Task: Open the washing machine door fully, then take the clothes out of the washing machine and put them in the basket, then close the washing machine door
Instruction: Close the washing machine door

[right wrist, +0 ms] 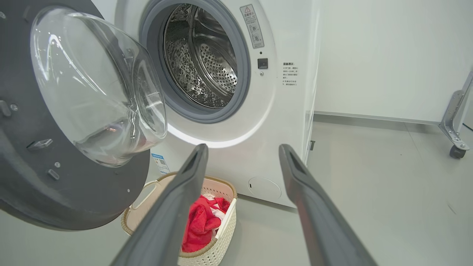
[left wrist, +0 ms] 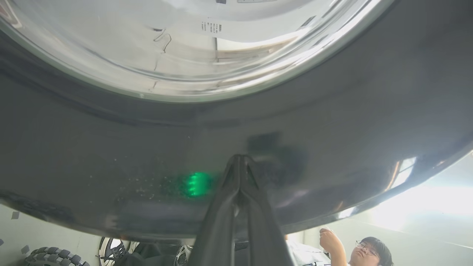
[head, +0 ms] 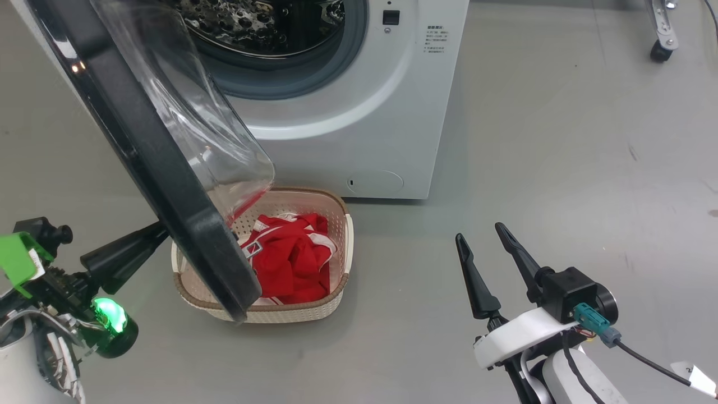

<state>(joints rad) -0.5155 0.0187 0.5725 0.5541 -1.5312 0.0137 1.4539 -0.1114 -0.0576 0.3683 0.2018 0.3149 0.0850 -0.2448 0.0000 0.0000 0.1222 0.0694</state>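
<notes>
Now the left gripper (left wrist: 240,159), fingers together and empty, rests its tips against the washing machine door (head: 151,168), swung out over the basket (head: 291,314). The right gripper (head: 479,231) hangs wide open, holding nothing, above the floor (head: 561,168); the clothes (head: 291,258) lie in the basket.

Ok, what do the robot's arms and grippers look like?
Both have two long, tapering dark fingers. The right gripper adds a black block, white wrist shell, teal connector, black cable; the left gripper a green bracket and glowing green light.
</notes>
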